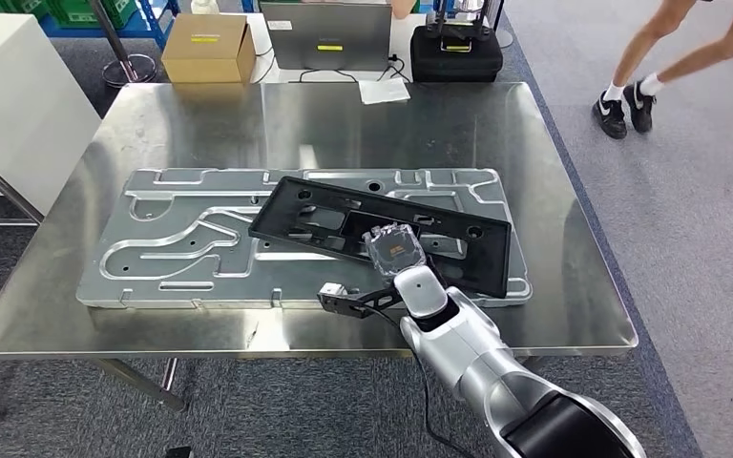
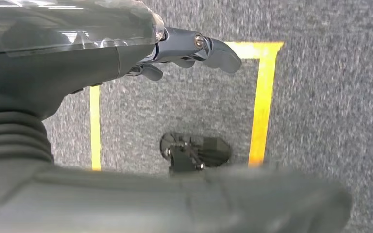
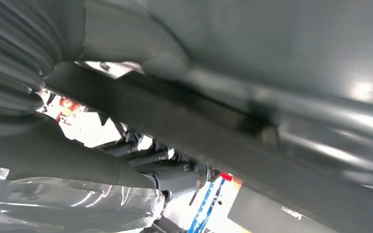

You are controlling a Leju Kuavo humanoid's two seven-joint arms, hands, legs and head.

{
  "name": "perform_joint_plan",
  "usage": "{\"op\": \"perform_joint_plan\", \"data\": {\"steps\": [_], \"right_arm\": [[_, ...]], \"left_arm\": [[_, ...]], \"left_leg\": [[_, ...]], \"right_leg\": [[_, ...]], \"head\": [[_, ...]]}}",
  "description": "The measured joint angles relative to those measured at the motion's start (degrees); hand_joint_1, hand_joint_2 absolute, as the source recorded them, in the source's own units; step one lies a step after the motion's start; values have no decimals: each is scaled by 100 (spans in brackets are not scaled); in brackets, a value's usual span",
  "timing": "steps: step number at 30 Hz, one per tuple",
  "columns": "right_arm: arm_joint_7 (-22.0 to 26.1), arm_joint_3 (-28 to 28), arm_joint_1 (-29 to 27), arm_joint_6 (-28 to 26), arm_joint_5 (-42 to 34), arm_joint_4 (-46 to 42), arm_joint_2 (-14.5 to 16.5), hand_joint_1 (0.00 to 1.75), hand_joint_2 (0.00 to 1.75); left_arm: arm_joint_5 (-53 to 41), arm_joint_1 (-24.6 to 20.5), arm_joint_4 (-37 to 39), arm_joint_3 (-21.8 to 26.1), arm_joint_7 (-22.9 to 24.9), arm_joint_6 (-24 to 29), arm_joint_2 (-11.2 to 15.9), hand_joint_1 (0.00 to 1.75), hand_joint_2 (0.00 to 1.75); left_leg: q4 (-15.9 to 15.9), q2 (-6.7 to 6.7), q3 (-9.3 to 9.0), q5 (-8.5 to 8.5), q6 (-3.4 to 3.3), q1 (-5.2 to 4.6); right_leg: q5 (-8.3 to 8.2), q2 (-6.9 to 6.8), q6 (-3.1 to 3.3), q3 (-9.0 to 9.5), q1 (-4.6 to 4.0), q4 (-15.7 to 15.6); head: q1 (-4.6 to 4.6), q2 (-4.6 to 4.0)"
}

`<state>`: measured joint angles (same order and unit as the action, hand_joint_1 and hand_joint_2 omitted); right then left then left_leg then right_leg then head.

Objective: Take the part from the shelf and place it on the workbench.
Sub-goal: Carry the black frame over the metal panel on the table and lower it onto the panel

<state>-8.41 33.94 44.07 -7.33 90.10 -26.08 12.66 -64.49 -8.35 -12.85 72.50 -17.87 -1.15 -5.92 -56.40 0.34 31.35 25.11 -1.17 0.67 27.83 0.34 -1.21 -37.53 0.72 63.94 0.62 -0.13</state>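
My right hand (image 1: 396, 250) grips the near edge of the black part (image 1: 382, 232), a long, flat moulded plastic frame with cut-outs; it lies slantwise across the ribbed silver plate (image 1: 181, 253) on the steel workbench (image 1: 344, 124), its right end resting lower than the left; I judge that letting go carelessly could make it slide on the smooth metal, or my fingers could snag an opening and drag it askew; my left hand (image 2: 194, 48) hangs over grey carpet with yellow tape (image 2: 264, 97), fingers loosely extended, holding nothing.
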Motion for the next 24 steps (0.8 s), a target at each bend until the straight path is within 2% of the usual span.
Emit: {"op": "perform_joint_plan", "data": {"steps": [2, 3, 4, 5, 7, 8, 9, 12, 14, 15, 17, 18, 19, 20, 22, 24], "right_arm": [[3, -1, -12, -13, 0, 74, 23, 0, 175], [2, -3, -12, -24, 0, 95, 26, 0, 175], [2, -8, -9, -38, 0, 112, 29, 0, 175], [1, -17, -2, -55, -1, 122, 31, 0, 175], [0, -52, 23, -85, -6, 127, 33, 0, 175], [-1, -76, 34, -103, -10, 127, 37, 0, 175], [-4, -105, 40, -122, -16, 127, 40, 0, 175], [-19, -183, 37, -193, -30, 124, 49, 0, 175], [-20, -231, 40, -210, -32, 112, 55, 0, 175], [-18, -265, 39, -221, -32, 101, 57, 0, 175], [3, -349, 26, -275, -45, 69, 58, 0, 175], [24, -395, 14, -327, -68, 50, 58, 0, 175], [63, -444, 0, -402, -114, 17, 59, 0, 175], [131, -503, -25, -508, -201, -41, 63, 0, 175], [336, -665, -125, -704, -481, -300, 89, 0, 175], [529, -846, -306, -704, -788, -800, 159, 0, 175]], "left_arm": [[29, 5, 0, -4, 1, -38, -1, 0, 0], [43, 10, 0, -4, 2, -53, -1, 0, 0], [50, 13, 0, -4, 3, -61, -1, 0, 0], [55, 14, 0, -4, 3, -66, -2, 0, 0], [59, 13, 0, -4, 4, -68, -9, 0, 0], [65, 12, 0, -3, 3, -69, -13, 0, 0], [72, 12, 0, -3, 3, -69, -15, 0, 0], [90, 12, 0, -2, 3, -72, -13, 0, 0], [92, 17, 0, -2, -1, -74, -7, 0, 0], [96, 20, 0, 0, -3, -75, -4, 0, 0], [110, 33, 0, 7, -10, -82, -3, 0, 0], [122, 46, 0, 11, -14, -86, -2, 0, 0], [137, 63, 0, 16, -19, -89, 1, 0, 0], [154, 79, 0, 21, -28, -93, 8, 0, 0], [191, 105, 0, 44, -56, -107, 30, 0, 0], [214, 120, 0, 90, -97, -130, 43, 0, 0]], "left_leg": [[1, 10, 27, -13, -19, -6], [-3, 12, 32, -13, -19, -7], [-8, 12, 32, -12, -18, -8], [-16, 8, 28, -10, -13, -8], [-36, -4, 20, 5, 11, -19], [-47, -10, 19, 13, 35, -29], [-55, -14, 19, 20, 63, -37], [-61, -18, 16, 34, 162, -26], [-241, -21, 89, 177, 225, -10], [-495, -22, 203, 340, 251, -1], [-1248, -22, 549, 720, 296, 14], [-1552, -22, 688, 824, 314, 26], [-1671, -21, 739, 818, 328, 37], [-1545, -20, 669, 697, 337, 51], [-803, -15, 300, 325, 351, 78], [-218, -28, 43, 127, 320, 70]], "right_leg": [[380, -3, -27, -328, 3, 755], [439, -4, -33, -412, 4, 975], [389, -5, -32, -394, 4, 987], [237, -5, -21, -251, 3, 751], [-96, -6, 32, 197, -13, -57], [-196, -6, 64, 364, -24, -379], [-229, -5, 92, 450, -37, -551], [-242, -10, 178, 475, -50, -621], [-273, -29, 245, 493, -27, -667], [-287, -43, 269, 495, -12, -685], [-293, -61, 287, 473, -7, -687], [-296, -65, 286, 463, -6, -686], [-300, -68, 282, 458, -4, -683], [-302, -68, 273, 458, 2, -677], [-297, -64, 240, 449, 15, -647], [-297, -39, 173, 398, 7, -597]], "head": [[-4, 0], [-4, 0], [-4, -1], [-5, -1], [-4, -1], [-3, -1], [-1, -1], [2, 0], [10, 0], [16, 0], [25, -1], [25, -1], [25, -1], [25, -1], [24, -1], [21, 0]]}}
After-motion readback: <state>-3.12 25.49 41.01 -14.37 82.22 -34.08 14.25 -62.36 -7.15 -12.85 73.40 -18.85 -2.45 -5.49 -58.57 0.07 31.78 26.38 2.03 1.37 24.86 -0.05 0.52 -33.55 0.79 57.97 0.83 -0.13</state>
